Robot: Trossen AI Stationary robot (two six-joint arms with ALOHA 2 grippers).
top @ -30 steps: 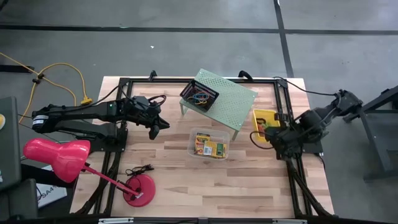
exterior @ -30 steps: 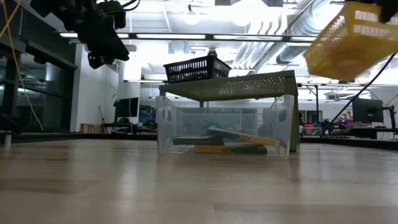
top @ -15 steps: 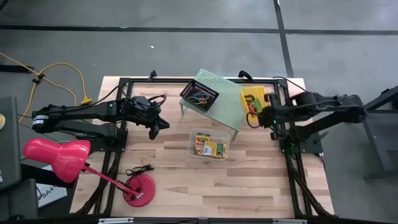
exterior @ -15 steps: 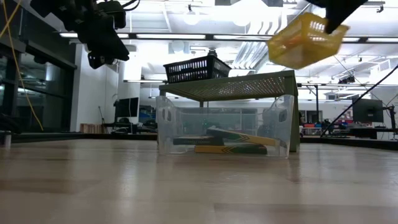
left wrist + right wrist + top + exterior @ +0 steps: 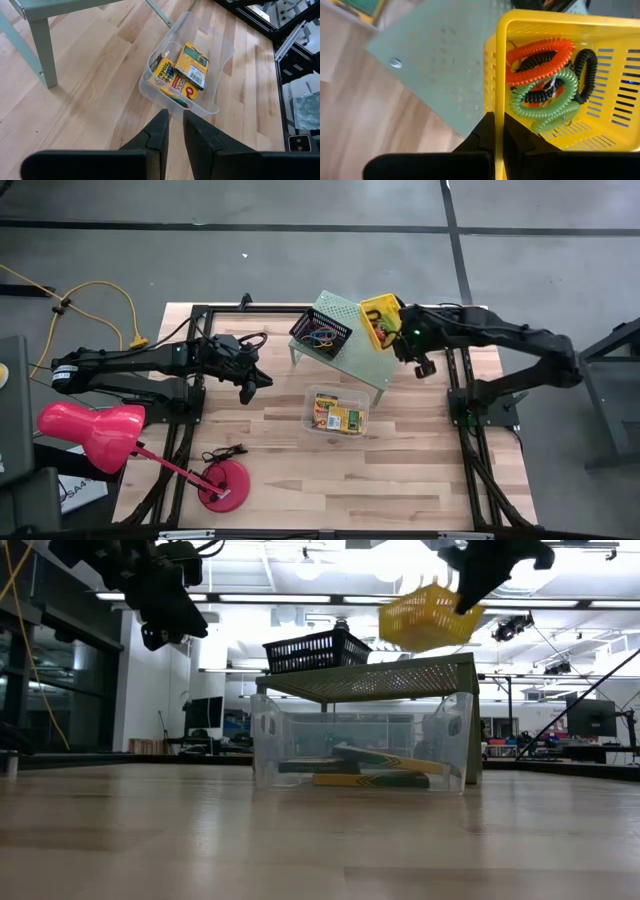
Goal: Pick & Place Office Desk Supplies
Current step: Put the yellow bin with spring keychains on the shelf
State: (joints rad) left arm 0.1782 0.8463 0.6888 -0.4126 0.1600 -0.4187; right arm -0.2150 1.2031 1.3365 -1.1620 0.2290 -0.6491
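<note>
The right end effector (image 5: pixel 398 332) is clamped shut on the near wall of the yellow basket (image 5: pixel 378 319), its fingers (image 5: pixel 487 131) pinching that wall from both sides, and carries the basket in the air above the right end of the pale green perforated shelf (image 5: pixel 372 352). In the low view the basket (image 5: pixel 428 618) hangs clear of the shelf top, with open air between its bottom and the shelf's surface. Inside it lie coiled rings (image 5: pixel 543 77) in red, green and black, bunched toward the middle. The small black mesh tray (image 5: pixel 321 333) sits on the left part of the shelf, near its front-left edge, holding thin coloured rubber bands (image 5: pixel 321 337); bare shelf top lies between the tray and the basket. The clear tub (image 5: pixel 337 412) stands on the counter (image 5: pixel 400 470) just in front of the shelf, with green-and-yellow card boxes (image 5: pixel 181 75) lying flat inside. The left end effector (image 5: pixel 252 385) hovers over the counter's left part, well apart from the tub, its fingers (image 5: pixel 159 131) a narrow gap apart and gripping nothing. The pink-red desk lamp (image 5: pixel 110 435) stands at the front-left corner. The front half of the counter, ahead of the tub, is open wood.
</note>
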